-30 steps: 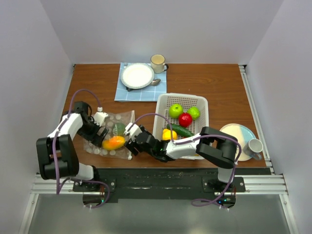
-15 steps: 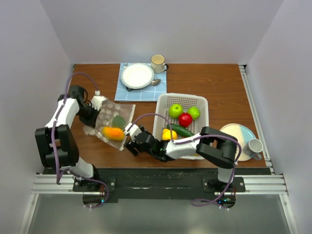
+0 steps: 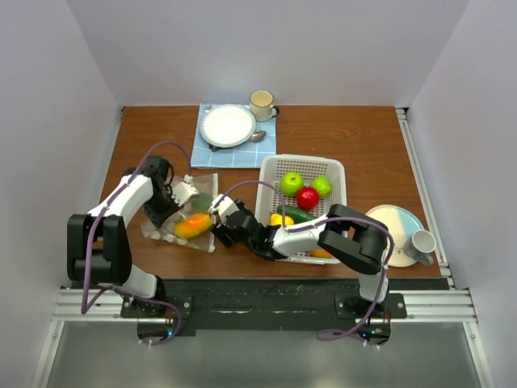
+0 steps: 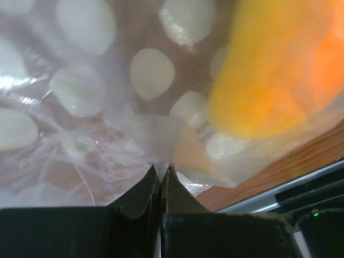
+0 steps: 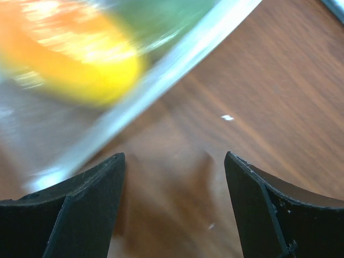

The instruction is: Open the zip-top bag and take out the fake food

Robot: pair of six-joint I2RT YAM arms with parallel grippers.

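The zip-top bag, clear with pale dots, lies left of centre on the table. It holds an orange-yellow piece of fake food and a green piece. My left gripper is shut on a fold of the bag's plastic, with the orange piece just beyond it. My right gripper hovers open at the bag's right edge, nothing between its fingers. The bag's white zip strip crosses above them. More fake food lies in the white basket: green apples, a red piece, a cucumber.
At the back, a white plate sits on a blue cloth with a spoon, and a mug stands beside it. At the right edge are a pale plate and a grey mug.
My left gripper went from open to shut on the bag. The right gripper edged up to the bag's edge, still open.
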